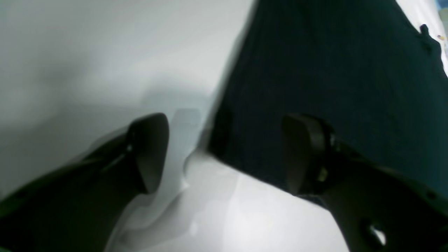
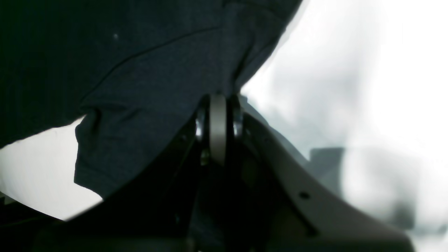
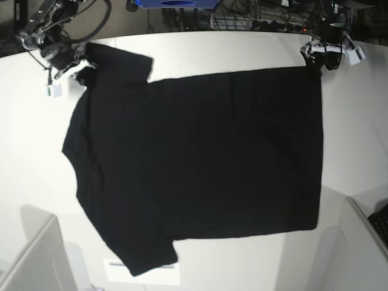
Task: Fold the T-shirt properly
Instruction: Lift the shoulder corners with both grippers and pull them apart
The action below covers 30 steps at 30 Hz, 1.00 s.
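i see the t-shirt (image 3: 200,163) spread flat, plain black side up, across the white table (image 3: 254,48). my right gripper (image 2: 217,105) is pinched shut on its sleeve by the far edge; my left gripper (image 1: 224,150) gapes wide over a hem corner.

We record the T-shirt (image 3: 200,157) as plain black all over its upper side, with no print showing; up close the cloth reads dark charcoal. We list the tabletop (image 3: 242,51) as plain off-white. We enter both the left gripper (image 1: 225,154) and the right gripper (image 2: 217,105) as black, the latter with a pale grey pad.
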Each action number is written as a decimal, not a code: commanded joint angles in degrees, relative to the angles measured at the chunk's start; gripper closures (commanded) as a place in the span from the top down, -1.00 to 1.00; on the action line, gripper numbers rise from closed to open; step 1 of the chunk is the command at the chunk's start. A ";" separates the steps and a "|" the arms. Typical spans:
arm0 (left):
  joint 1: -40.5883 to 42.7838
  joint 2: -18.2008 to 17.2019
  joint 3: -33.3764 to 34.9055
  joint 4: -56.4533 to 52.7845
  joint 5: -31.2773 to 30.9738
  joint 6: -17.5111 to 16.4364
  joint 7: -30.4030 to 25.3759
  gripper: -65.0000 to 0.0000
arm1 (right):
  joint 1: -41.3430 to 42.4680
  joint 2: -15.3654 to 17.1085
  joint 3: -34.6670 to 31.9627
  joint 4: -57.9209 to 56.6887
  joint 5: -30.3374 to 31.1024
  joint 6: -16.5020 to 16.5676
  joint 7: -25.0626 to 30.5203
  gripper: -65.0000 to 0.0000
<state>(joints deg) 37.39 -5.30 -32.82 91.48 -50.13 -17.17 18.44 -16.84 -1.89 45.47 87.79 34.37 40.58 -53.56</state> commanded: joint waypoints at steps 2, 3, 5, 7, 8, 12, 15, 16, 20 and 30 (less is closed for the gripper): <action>-1.12 -0.28 -0.02 0.08 0.15 0.33 6.49 0.47 | -0.96 0.09 0.02 -0.18 -5.05 -0.58 -4.59 -1.00; -1.74 -0.11 -0.10 0.08 0.33 0.33 8.51 0.47 | -0.96 0.09 0.02 -0.18 -5.05 -0.58 -4.59 -1.00; -2.00 -0.11 -0.10 0.08 0.33 0.33 10.35 0.47 | -0.96 0.09 0.02 -0.18 -5.05 -0.58 -4.59 -1.00; -2.09 -0.11 -0.10 0.08 0.33 0.33 10.35 0.47 | -1.05 0.09 0.02 -0.18 -5.05 -0.58 -4.59 -1.00; -2.18 -0.11 -0.10 0.08 0.33 0.33 10.35 0.46 | -1.05 0.09 0.02 -0.18 -5.05 -0.58 -4.59 -1.00; -2.35 -0.11 0.33 0.08 0.24 0.33 10.71 0.00 | -1.05 0.09 0.02 -0.18 -5.05 -0.58 -4.59 -1.00; -2.62 -0.11 0.07 0.08 0.24 0.33 10.71 -0.61 | -1.14 0.09 0.02 -0.18 -5.05 -0.58 -4.59 -1.00; -2.62 -0.19 -0.02 0.08 0.24 0.33 10.71 -0.82 | -1.66 0.09 0.02 -0.10 -5.05 -0.58 -4.59 -1.00; -2.35 -0.63 -0.02 0.52 0.15 0.07 10.71 -1.00 | -4.30 -0.26 0.02 4.48 -4.96 -0.58 -4.51 -1.00; 4.42 -3.45 -8.81 6.67 -0.02 -4.41 10.71 -1.00 | -9.58 -0.44 0.02 12.65 -4.79 -0.58 -4.77 -1.00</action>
<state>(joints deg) 41.65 -7.99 -41.25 97.14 -49.45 -21.47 30.79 -26.13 -2.83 45.15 99.66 30.02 40.32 -58.22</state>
